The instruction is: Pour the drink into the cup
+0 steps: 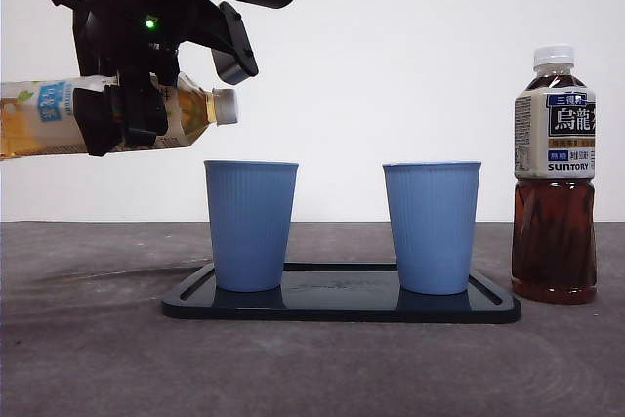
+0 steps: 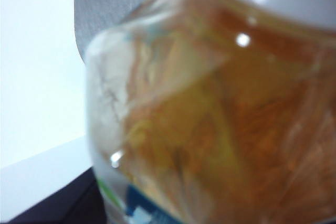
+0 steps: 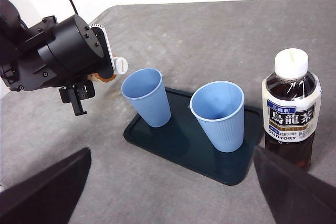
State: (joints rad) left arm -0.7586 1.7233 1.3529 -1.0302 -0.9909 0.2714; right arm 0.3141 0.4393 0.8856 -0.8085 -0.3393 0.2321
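My left gripper (image 1: 127, 119) is shut on a pale green-tea bottle (image 1: 39, 119) and holds it nearly level in the air, above and to the left of the cups. Its white cap (image 1: 226, 105) is on and points at the left blue cup (image 1: 250, 227). The bottle fills the left wrist view (image 2: 220, 119). A second blue cup (image 1: 431, 229) stands to the right on the same dark tray (image 1: 342, 305). My right gripper (image 3: 170, 203) is open and empty, high above the table's near side, looking down on both cups (image 3: 147, 98) (image 3: 218, 114).
A dark oolong tea bottle (image 1: 554, 183) with a white cap stands upright on the grey table just right of the tray; it also shows in the right wrist view (image 3: 291, 108). A white wall is behind.
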